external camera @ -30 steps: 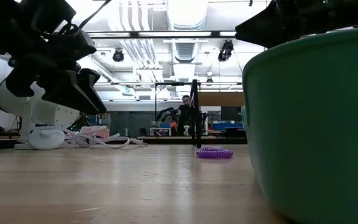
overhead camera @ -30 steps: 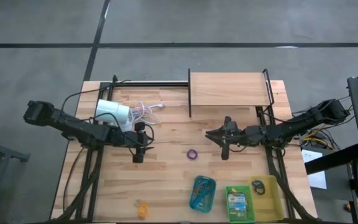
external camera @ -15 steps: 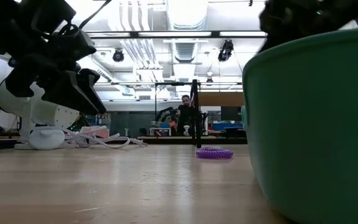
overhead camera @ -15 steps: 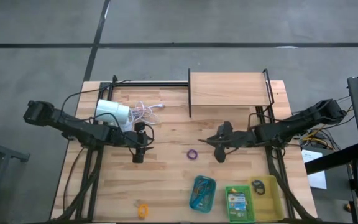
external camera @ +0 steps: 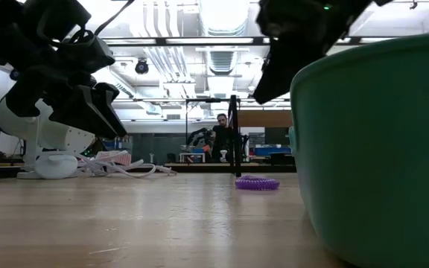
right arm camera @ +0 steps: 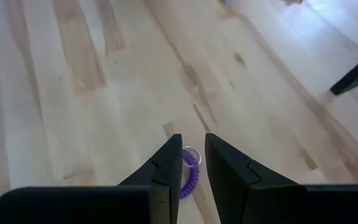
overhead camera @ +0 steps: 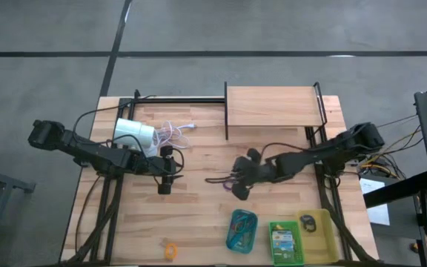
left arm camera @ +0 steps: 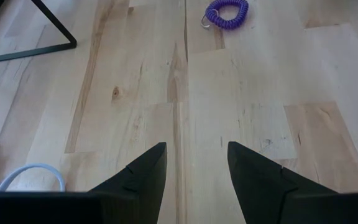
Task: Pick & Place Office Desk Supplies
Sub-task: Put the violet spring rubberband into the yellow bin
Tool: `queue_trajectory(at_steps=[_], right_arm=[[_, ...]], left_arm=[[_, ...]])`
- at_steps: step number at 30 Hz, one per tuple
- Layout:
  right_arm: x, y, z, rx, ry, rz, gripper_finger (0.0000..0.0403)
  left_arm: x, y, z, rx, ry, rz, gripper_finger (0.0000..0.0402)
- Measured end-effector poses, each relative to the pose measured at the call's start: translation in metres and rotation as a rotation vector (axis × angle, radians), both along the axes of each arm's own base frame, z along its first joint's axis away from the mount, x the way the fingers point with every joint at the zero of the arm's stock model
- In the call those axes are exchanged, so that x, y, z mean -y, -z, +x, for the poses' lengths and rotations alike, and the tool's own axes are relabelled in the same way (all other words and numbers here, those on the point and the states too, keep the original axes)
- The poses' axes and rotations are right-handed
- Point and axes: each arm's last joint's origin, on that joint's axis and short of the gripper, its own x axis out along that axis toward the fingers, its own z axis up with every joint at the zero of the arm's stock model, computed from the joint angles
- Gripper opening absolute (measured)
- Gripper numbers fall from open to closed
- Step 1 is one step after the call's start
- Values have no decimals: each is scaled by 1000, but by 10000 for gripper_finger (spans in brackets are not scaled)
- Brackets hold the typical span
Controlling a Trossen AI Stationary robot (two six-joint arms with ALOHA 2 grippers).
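Note:
A purple coiled loop [external camera: 257,183] lies flat on the wooden table [overhead camera: 199,215], near its middle. My right gripper [right arm camera: 192,143] hangs above it, slanting down, its fingers a narrow gap apart with nothing between them; the loop [right arm camera: 190,173] shows just past the fingertips. In the high view that gripper [overhead camera: 237,187] covers the loop. My left gripper [left arm camera: 194,149] hovers open at the table's left [overhead camera: 165,179], and the loop [left arm camera: 227,12] lies well ahead of it. An orange loop [overhead camera: 170,251] lies by the near edge.
Teal [overhead camera: 243,230], green [overhead camera: 286,243] and yellow [overhead camera: 317,231] trays stand in a row at the near right, with small supplies in them. A white lamp [overhead camera: 134,136] with its cord [overhead camera: 170,133] lies at the far left. A raised wooden shelf [overhead camera: 273,106] stands at the far edge.
My right gripper has swung toward the table's left and a little toward its near edge, ending over the purple loop, and has tipped as it went. The loop has stayed where it was.

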Motion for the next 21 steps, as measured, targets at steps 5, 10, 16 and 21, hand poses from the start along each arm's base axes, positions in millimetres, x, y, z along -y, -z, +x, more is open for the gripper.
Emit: queue_trajectory(at_steps=[5, 10, 16, 21], right_arm=[[-6, 7, 21, -86, -16, -5, 68], [-10, 16, 35, -199, 2, -22, 68], [-10, 34, 38, -316, 119, 46, 68], [-11, 50, 40, -358, 109, 83, 68]], left_arm=[[0, 0, 0, 0, 0, 0, 175], [0, 0, 0, 0, 0, 0, 175], [0, 0, 0, 0, 0, 0, 175], [0, 0, 0, 0, 1, 1, 175]])
